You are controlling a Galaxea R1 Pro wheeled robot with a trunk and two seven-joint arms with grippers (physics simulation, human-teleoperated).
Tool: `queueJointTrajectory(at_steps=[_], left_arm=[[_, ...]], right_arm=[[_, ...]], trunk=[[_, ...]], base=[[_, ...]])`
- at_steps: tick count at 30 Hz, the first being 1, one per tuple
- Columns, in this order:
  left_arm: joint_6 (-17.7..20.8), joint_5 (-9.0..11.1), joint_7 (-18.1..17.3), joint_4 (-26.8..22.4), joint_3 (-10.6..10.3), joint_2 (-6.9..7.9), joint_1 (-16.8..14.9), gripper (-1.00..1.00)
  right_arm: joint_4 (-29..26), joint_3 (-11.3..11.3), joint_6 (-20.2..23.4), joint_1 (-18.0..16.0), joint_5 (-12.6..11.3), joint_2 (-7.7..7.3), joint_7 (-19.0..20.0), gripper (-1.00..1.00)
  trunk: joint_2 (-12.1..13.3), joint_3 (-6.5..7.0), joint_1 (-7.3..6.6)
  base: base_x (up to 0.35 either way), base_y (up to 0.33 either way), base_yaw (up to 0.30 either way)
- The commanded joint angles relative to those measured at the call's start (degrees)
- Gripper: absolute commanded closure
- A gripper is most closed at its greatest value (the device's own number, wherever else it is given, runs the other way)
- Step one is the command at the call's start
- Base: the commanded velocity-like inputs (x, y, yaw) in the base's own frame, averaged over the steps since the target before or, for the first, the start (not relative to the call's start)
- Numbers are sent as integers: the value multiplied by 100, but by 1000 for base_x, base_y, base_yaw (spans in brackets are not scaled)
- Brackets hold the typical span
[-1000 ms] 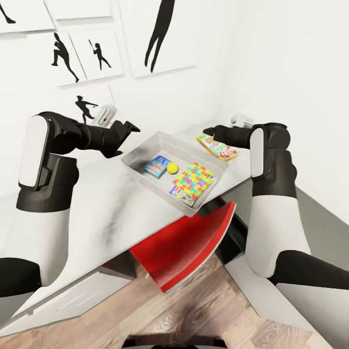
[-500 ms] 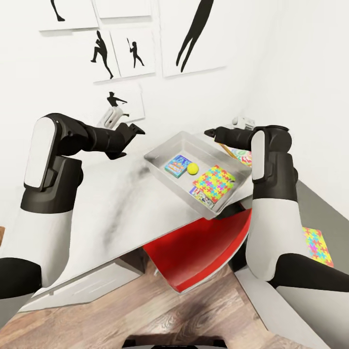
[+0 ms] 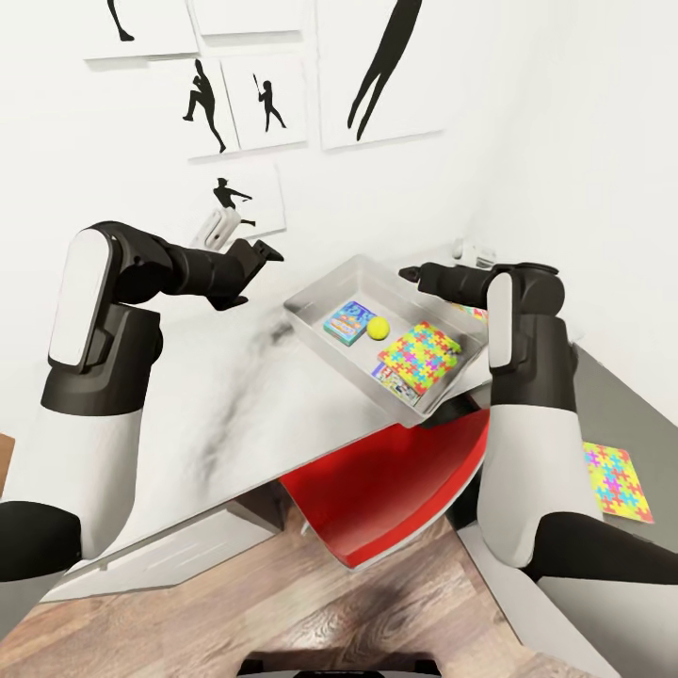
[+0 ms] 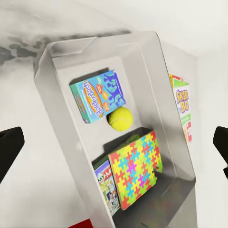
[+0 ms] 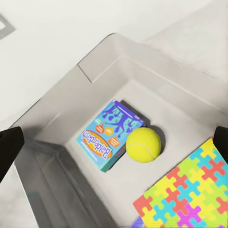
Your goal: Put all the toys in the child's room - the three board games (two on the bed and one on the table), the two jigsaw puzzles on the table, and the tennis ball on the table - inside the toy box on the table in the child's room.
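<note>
The grey toy box (image 3: 311,307) sits on the table (image 3: 217,395). Inside it lie a blue board game (image 3: 348,322), the tennis ball (image 3: 378,327) and a jigsaw puzzle (image 3: 421,356) resting on a Monopoly game (image 3: 388,377). The left wrist view shows them too: blue game (image 4: 99,102), ball (image 4: 120,118), puzzle (image 4: 135,168), with the Skip-Bo game (image 4: 183,107) on the table beyond the box. A second puzzle (image 3: 617,482) lies on the table's right wing. My left gripper (image 3: 268,251) hangs open left of the box. My right gripper (image 3: 410,273) is open above the box's far rim.
A red chair (image 3: 377,490) is tucked under the table's corner below the box. White drawers (image 3: 169,556) stand at the lower left. Silhouette pictures (image 3: 377,66) hang on the white wall behind. Wood floor (image 3: 358,612) runs along the bottom.
The camera has turned, shifting the whole picture and bringing the second puzzle into view at the right. My right gripper has dipped slightly toward the box. Both grippers stay open.
</note>
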Motion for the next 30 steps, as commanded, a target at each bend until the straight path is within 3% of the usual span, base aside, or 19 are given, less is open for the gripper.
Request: queueJointTrajectory(at_steps=[1,22,30], left_arm=[[49,19,35,-2,-4,3,-6,-100],[15,-54,28,-2,-15,-84,9,-100],[13,-59,28,-2,-17,-94,9,-100]], right_arm=[[-19,-15,26,26,-8,6,10,-100],[-133,-26,26,164,-13,-6,8,-100],[-134,-55,26,160,-16,-10,5,-100]], trunk=[[-10,-9,3],[-10,-9,3],[-10,-9,3]], base=[[0,0,9],[0,-78,81],[0,-7,223]])
